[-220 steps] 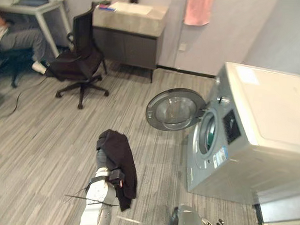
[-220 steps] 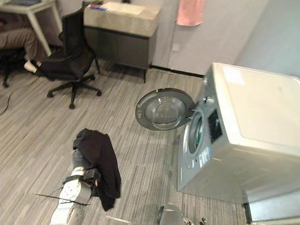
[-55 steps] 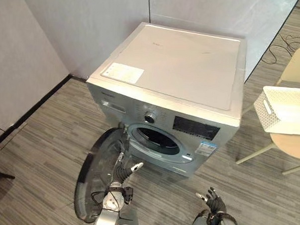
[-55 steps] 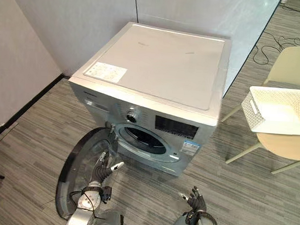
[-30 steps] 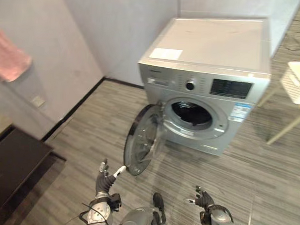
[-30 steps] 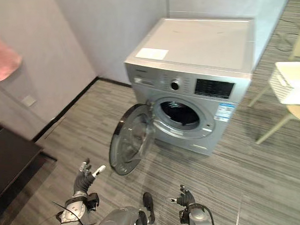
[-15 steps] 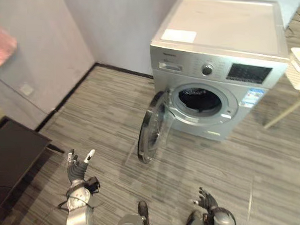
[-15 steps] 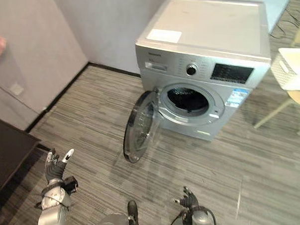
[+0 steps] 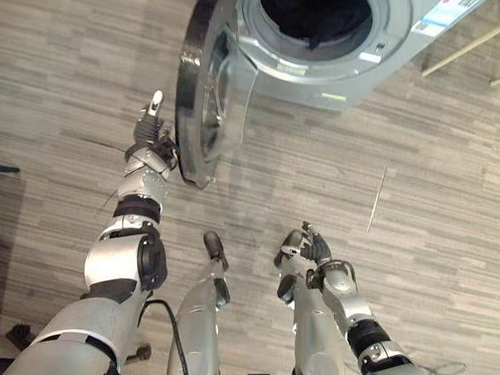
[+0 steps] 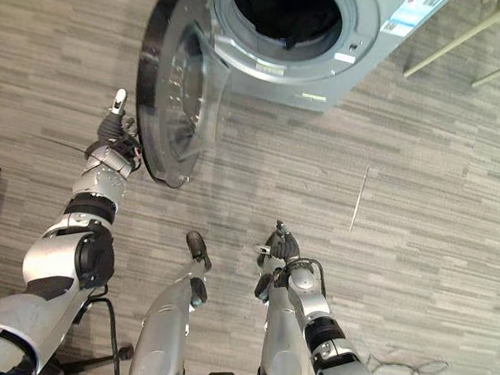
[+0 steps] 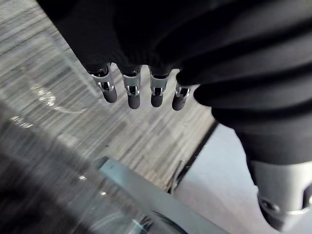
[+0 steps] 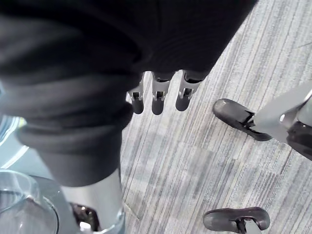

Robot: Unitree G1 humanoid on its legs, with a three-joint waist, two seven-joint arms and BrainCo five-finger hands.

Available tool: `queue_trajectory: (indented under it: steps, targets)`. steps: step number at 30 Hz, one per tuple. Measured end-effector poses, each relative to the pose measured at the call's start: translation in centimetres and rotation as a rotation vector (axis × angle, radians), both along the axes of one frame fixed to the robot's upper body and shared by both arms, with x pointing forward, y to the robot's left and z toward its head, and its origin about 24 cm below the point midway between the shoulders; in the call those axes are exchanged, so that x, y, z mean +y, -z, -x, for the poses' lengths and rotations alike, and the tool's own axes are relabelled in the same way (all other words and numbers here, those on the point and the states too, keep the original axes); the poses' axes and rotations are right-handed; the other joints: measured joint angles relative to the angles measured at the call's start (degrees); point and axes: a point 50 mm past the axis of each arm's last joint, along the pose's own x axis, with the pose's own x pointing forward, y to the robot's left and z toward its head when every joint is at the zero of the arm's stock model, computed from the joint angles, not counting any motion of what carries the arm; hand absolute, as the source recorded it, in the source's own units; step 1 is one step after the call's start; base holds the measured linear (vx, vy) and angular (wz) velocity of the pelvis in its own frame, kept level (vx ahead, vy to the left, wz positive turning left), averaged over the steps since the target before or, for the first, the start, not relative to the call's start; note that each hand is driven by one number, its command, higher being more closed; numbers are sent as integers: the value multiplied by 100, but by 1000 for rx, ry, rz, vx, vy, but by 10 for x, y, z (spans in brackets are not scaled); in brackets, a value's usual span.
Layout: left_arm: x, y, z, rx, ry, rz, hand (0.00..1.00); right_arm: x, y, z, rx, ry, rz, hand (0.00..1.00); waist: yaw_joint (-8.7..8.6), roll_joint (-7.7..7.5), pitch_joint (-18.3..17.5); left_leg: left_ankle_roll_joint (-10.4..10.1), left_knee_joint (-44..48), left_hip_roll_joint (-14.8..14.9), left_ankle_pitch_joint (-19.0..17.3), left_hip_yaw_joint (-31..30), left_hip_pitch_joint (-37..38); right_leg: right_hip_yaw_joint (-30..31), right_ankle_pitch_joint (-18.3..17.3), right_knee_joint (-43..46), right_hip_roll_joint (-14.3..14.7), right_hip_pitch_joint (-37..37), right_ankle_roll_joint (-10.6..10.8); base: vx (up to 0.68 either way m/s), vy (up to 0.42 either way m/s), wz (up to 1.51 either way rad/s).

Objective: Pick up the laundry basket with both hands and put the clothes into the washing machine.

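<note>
The silver washing machine (image 9: pixel 388 37) stands at the top of the head views with its round glass door (image 9: pixel 206 86) swung wide open. Dark clothes (image 9: pixel 316 12) lie inside the drum. My left hand (image 9: pixel 153 132) is raised just beside the door's outer rim, open, its fingers (image 11: pixel 132 95) straight and holding nothing; whether it touches the rim I cannot tell. The door's glass (image 11: pixel 48 185) shows close under that hand in the left wrist view. My right hand (image 9: pixel 315 250) hangs low over the floor, open and empty, its fingers (image 12: pixel 157 100) relaxed.
Light chair legs (image 9: pixel 465 49) stand on the striped grey floor to the right of the washing machine. Bare floor (image 10: pixel 415 211) stretches in front of the machine and to its right.
The camera has tipped down and nearer to the machine. My left hand, which was well apart from the door half a second ago, is now at its rim. The right hand stays low.
</note>
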Motion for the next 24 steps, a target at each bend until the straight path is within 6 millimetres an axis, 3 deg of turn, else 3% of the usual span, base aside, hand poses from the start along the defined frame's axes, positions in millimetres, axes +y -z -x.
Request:
queue_trajectory:
  steps: [2, 3, 4, 5, 8, 9, 10, 12, 15, 17, 21, 24]
  targets:
    - [-32, 13, -2, 41, 87, -3, 0, 4, 1, 0, 15, -3, -17, 0, 29, 0, 3, -1, 1, 0, -1, -1, -34, -1, 0, -7, -1, 2, 0, 86, 26, 14]
    - [-65, 18, -2, 56, 174, -31, 0, 8, 1, -2, 21, -12, -18, 0, 22, -1, 3, -1, 7, -14, -1, -1, -25, -1, 1, -5, -18, 48, 2, 53, 29, 15]
    - [-73, 19, -2, 59, 193, -35, 0, 9, 1, -2, 21, -15, -19, 0, 20, -1, 3, -1, 10, -17, -1, 0, -21, 0, 2, -4, -24, 60, 3, 59, 44, 15]
    - [-107, 24, 1, 72, 268, -50, 0, 15, 0, -4, 21, -40, -13, 0, 16, -1, 3, -1, 17, -33, -1, 11, 24, 7, 7, -1, -47, 111, 10, 30, 28, 6]
    - [-168, 27, 16, 51, 381, -146, 0, 34, -4, -5, 8, -101, -19, 0, -8, -10, 7, -87, 9, -63, -65, 111, 277, 95, 16, -3, -81, 294, 25, 38, 48, -14]
    - [-189, 27, 25, 17, 456, -240, 0, 43, -6, -6, 1, -124, -29, 0, -26, -12, 8, -95, -6, -70, -93, 195, 436, 175, 17, -6, -85, 392, 33, 14, 30, -27]
    - [-196, 25, 29, -7, 491, -285, 0, 47, -8, -6, -7, -130, -39, 0, -43, -12, 8, -72, -23, -73, -118, 226, 521, 199, 9, -10, -83, 445, 48, 13, 31, -30]
    - [-228, 0, 42, -166, 610, -398, 0, 51, -17, -8, -50, -130, -64, 0, -100, -12, 8, 8, -50, -72, -210, 353, 728, 295, 4, -108, -50, 607, 130, -8, 20, -26]
    - [-257, -39, 65, -399, 701, -410, 0, 39, -20, -6, -78, -97, -62, 0, -128, -12, -1, 51, -171, -78, -242, 606, 932, 491, 57, -259, 14, 671, 192, -2, 16, -34]
    - [-263, -55, 74, -498, 718, -397, 0, 33, -15, 1, -68, -75, -67, 0, -129, -12, -9, 53, -239, -76, -241, 723, 1016, 587, 126, -368, 66, 690, 183, 48, 6, -34]
    - [-262, -65, 78, -549, 735, -253, 0, 9, 8, 27, -5, -14, -47, 0, -161, 4, -18, 71, -239, -8, -229, 869, 1089, 688, 160, -434, 166, 696, 175, 101, -15, -23]
    - [-245, -52, 84, -559, 715, -139, 0, -10, 24, 46, 57, 45, -33, 0, -152, 67, -78, 69, -240, 21, -229, 885, 1097, 674, 160, -436, 199, 696, 175, 99, -9, -5]
